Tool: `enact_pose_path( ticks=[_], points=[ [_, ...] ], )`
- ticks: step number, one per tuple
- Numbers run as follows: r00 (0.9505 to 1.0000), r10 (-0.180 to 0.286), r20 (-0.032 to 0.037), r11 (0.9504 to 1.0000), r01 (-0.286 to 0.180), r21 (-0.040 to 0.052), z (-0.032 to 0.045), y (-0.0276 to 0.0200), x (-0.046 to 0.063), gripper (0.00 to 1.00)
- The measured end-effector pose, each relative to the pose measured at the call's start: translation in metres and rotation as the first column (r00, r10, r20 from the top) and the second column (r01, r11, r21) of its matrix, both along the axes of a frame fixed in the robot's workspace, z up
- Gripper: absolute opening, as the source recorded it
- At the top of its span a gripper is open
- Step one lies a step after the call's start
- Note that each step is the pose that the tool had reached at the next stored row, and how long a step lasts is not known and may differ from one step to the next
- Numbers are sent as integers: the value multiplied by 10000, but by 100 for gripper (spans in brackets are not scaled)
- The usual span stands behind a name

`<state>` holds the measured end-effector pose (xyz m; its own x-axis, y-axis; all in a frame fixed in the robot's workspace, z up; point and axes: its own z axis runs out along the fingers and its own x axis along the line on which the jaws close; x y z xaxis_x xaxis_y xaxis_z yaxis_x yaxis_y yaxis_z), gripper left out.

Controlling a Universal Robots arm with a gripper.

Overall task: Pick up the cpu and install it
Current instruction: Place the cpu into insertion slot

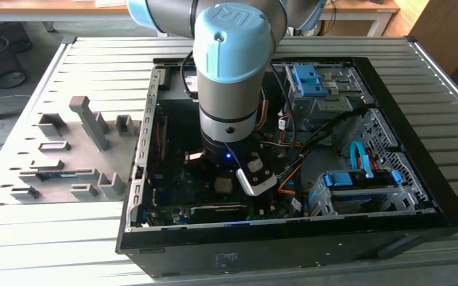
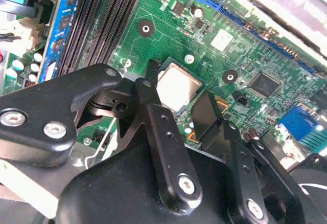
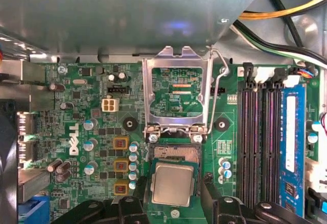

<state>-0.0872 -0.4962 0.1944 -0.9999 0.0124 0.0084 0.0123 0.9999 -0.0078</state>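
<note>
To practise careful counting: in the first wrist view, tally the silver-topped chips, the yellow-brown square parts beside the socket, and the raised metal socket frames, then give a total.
cpu: 1
yellow-brown square parts: 3
raised metal socket frame: 1
Total: 5

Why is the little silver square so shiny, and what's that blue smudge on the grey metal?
In the second wrist view the cpu catches light and glares pale, and a small square nearby washes out white; in the first wrist view the blue smudge is a soft reflection on the metal plate, probably of the arm's blue light in the exterior view.
</note>
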Motion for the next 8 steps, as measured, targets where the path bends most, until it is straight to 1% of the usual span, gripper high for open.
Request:
enact_pose_path(
  ticks=[8],
  points=[
    [10000,0,0,10000,0,1,-25,0,-8,53]
  ],
)
